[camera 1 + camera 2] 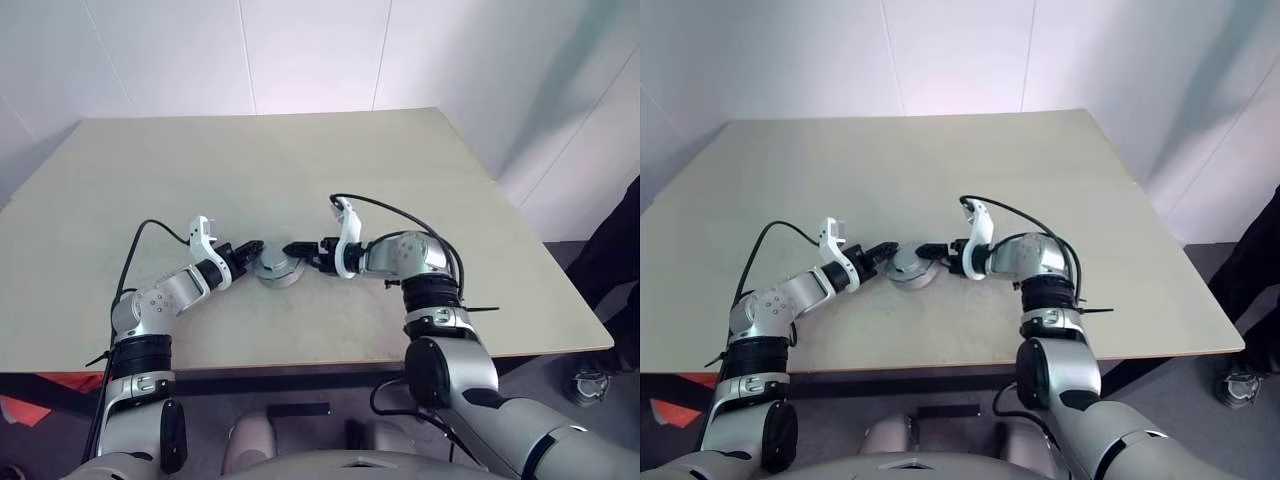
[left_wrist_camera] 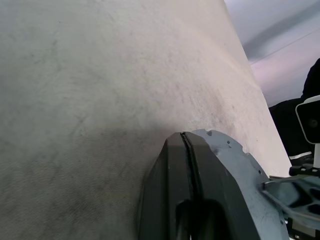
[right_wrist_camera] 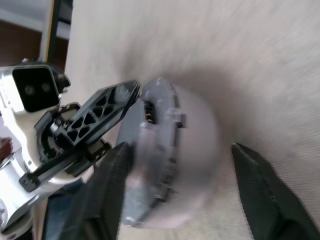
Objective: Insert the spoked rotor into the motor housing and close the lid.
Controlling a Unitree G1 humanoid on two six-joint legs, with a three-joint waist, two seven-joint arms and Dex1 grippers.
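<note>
Lid-closing step: grey lid [image 1: 278, 268] on the motor housing at the table's [image 1: 300, 170] near centre, left gripper [image 1: 254, 250] pinched together against its left edge, right gripper [image 1: 293, 249] spread astride its right side; next, seemingly, a square, even press.

light-grey lid [image 1: 277, 267], black end effector fingers [image 2: 190, 195], beige table [image 1: 300, 170]

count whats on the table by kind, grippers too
grey round assembly with the lid on top: 1
grippers: 2, left gripper and right gripper
total: 3
</note>
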